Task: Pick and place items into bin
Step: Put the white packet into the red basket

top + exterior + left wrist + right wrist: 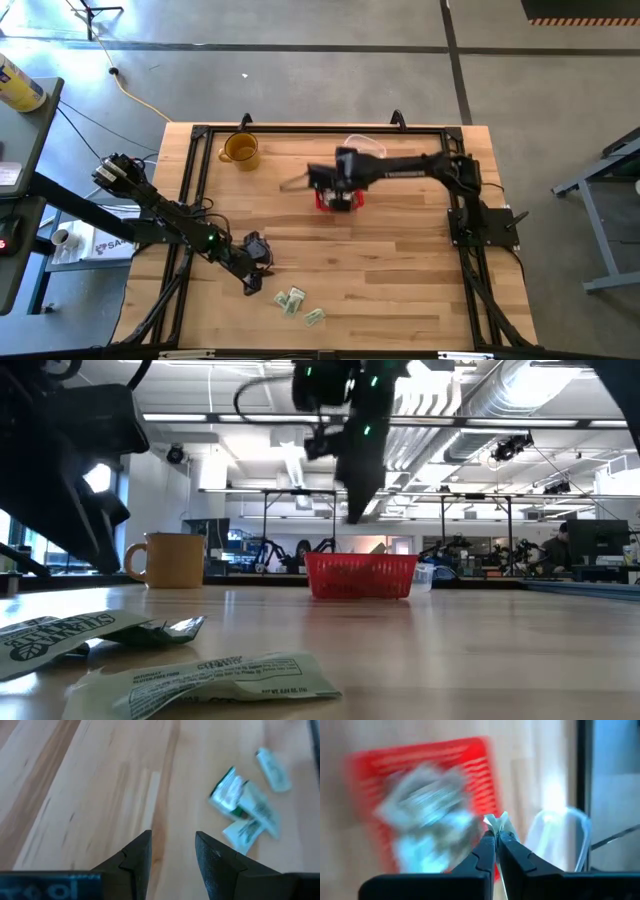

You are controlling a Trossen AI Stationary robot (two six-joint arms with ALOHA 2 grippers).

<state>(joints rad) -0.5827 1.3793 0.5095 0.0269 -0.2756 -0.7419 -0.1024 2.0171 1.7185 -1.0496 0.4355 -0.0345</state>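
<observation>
The red basket (336, 200) sits mid-table toward the far edge, with pale packets (425, 815) lying inside it. My right gripper (496, 836) hovers over the basket (360, 575) and is shut on a packet. A few more wrinkled green-and-white packets (296, 302) lie flat on the wood near the front edge, and they look large in the low view (200, 680). My left gripper (172, 837) is open and holds nothing. It hangs over bare wood just left of those packets (245, 807). My right gripper pinches a packet between its two fingertips. Only a small crumpled pale tip (498, 821) shows past them, and the fingers hide the rest of the packet. It is lifted clear above the red basket (470, 765).
An amber mug (240, 150) stands at the far left of the table. A clear plastic container (560, 840) sits just behind the basket. A black frame rail (190, 200) runs around the table top. Bare wood lies between the basket and the front packets.
</observation>
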